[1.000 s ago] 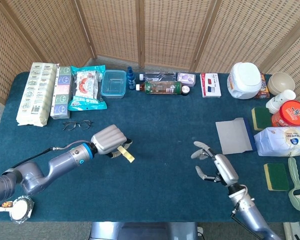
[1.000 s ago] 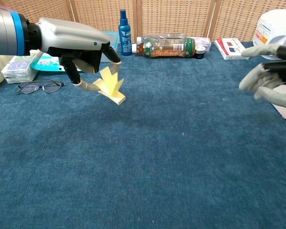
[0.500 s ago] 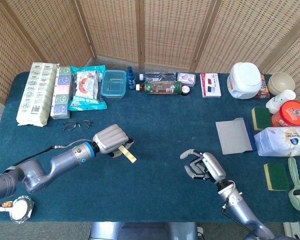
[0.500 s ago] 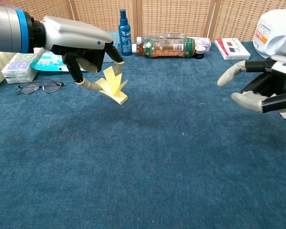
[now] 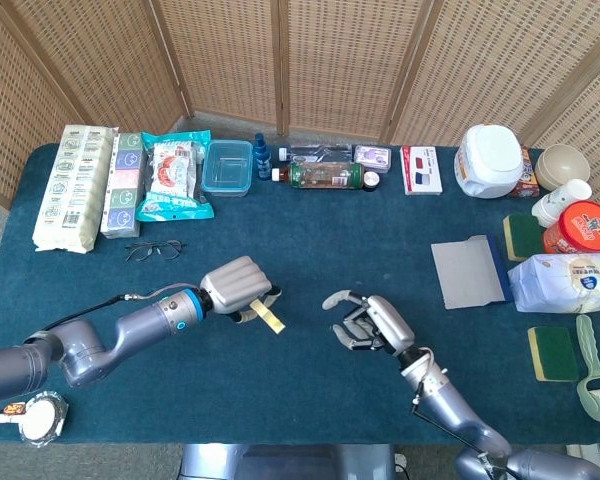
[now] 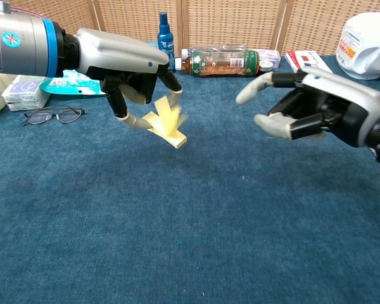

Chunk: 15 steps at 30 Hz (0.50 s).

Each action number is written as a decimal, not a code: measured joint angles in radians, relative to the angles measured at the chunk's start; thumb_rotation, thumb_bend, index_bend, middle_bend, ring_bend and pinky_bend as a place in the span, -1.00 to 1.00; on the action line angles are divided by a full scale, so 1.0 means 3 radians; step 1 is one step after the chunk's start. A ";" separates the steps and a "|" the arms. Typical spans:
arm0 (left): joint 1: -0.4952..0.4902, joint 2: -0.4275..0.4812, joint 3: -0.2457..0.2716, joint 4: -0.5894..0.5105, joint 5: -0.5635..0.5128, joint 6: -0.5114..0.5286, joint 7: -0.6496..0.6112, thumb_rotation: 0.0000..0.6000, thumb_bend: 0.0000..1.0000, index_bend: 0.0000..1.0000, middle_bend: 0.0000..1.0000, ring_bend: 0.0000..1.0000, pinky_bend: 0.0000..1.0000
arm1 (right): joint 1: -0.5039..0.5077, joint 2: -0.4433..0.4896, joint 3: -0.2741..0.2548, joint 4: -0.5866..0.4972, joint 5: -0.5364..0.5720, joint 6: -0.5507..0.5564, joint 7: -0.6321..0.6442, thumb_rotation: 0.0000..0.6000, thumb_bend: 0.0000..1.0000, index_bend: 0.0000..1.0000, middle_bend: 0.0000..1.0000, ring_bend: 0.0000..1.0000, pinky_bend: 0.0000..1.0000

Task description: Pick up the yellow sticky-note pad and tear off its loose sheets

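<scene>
At the far left of the blue-covered bench (image 5: 310, 230), long packets (image 5: 73, 185) and a teal snack bag (image 5: 172, 178) lie in a row, with a pair of glasses (image 5: 152, 249) just in front of them on the cloth. The left robot hand (image 5: 238, 288) grasps the yellow sticky-note pad (image 6: 166, 125) between thumb and fingertips, holding it clear of the bench; in the chest view its loose sheets fan upward and look blurred, while the pad's lower corner points down and to the right. Compared with the frame a second ago, this hand and the pad have shifted rightward, toward the middle of the bench. Behind them, along the back edge, stand a clear plastic container (image 5: 227, 166), a small blue spray bottle (image 6: 166, 35) and a drink bottle (image 6: 219, 63) lying on its side. The right robot hand (image 6: 304, 111) is released, fingers spread and curved with nothing in them; it has travelled a long way leftward since the earlier frames and now hovers near the pad, palm turned toward it but not touching it. Further right lie a grey sheet (image 5: 468, 272), a white jar (image 5: 492, 160), green sponges (image 5: 553, 352) and a white packet (image 5: 568, 281), all where they lay before.
</scene>
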 measured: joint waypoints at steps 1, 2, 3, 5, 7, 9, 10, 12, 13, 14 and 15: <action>-0.0006 -0.0004 0.0004 0.0000 0.0002 0.0004 -0.0001 1.00 -0.35 0.32 0.99 1.00 1.00 | 0.0020 -0.0005 0.0001 -0.0007 0.0000 -0.0016 -0.0003 1.00 -0.09 -0.30 1.00 1.00 1.00; -0.0010 -0.0006 0.0007 0.0001 0.0004 0.0007 -0.0001 1.00 -0.35 0.32 0.99 1.00 1.00 | 0.0044 -0.0011 0.0001 -0.0017 0.0000 -0.0037 -0.0007 1.00 -0.09 -0.31 1.00 1.00 1.00; -0.0014 -0.0008 0.0010 0.0003 0.0005 0.0012 -0.0001 1.00 -0.35 0.32 0.99 1.00 1.00 | 0.0061 -0.0013 0.0000 -0.0026 0.0001 -0.0054 -0.0008 1.00 -0.09 -0.32 1.00 1.00 1.00; -0.0019 -0.0012 0.0015 0.0007 0.0005 0.0024 -0.0011 1.00 -0.35 0.32 0.99 1.00 1.00 | 0.0101 -0.0016 -0.0006 -0.0046 0.0004 -0.0103 -0.0005 1.00 -0.09 -0.36 1.00 1.00 1.00; -0.0026 -0.0016 0.0021 0.0013 0.0005 0.0033 -0.0020 1.00 -0.35 0.32 0.99 1.00 1.00 | 0.0139 -0.0016 -0.0012 -0.0062 0.0012 -0.0147 0.0001 1.00 -0.09 -0.39 1.00 1.00 1.00; -0.0034 -0.0022 0.0026 0.0021 0.0006 0.0039 -0.0027 1.00 -0.35 0.32 0.99 1.00 1.00 | 0.0176 -0.0017 -0.0021 -0.0076 0.0021 -0.0186 0.0009 1.00 -0.09 -0.41 1.00 1.00 1.00; -0.0038 -0.0025 0.0028 0.0024 0.0005 0.0040 -0.0029 1.00 -0.35 0.32 0.99 1.00 1.00 | 0.0191 -0.0017 -0.0026 -0.0082 0.0024 -0.0202 0.0013 1.00 -0.09 -0.42 1.00 1.00 1.00; -0.0045 -0.0034 0.0030 0.0030 0.0003 0.0042 -0.0035 1.00 -0.35 0.32 0.99 1.00 1.00 | 0.0226 -0.0019 -0.0035 -0.0095 0.0027 -0.0242 0.0027 1.00 -0.09 -0.46 1.00 1.00 1.00; -0.0050 -0.0040 0.0033 0.0032 0.0002 0.0043 -0.0040 1.00 -0.35 0.32 0.99 1.00 1.00 | 0.0241 -0.0019 -0.0040 -0.0099 0.0028 -0.0256 0.0030 1.00 -0.09 -0.48 1.00 1.00 1.00; -0.0054 -0.0044 0.0035 0.0034 0.0002 0.0044 -0.0042 1.00 -0.35 0.32 0.99 1.00 1.00 | 0.0261 -0.0021 -0.0046 -0.0104 0.0028 -0.0273 0.0031 1.00 -0.09 -0.48 1.00 1.00 1.00; -0.0058 -0.0048 0.0038 0.0035 0.0004 0.0046 -0.0042 1.00 -0.35 0.32 0.99 1.00 1.00 | 0.0275 -0.0023 -0.0050 -0.0108 0.0029 -0.0283 0.0031 1.00 -0.09 -0.49 1.00 1.00 1.00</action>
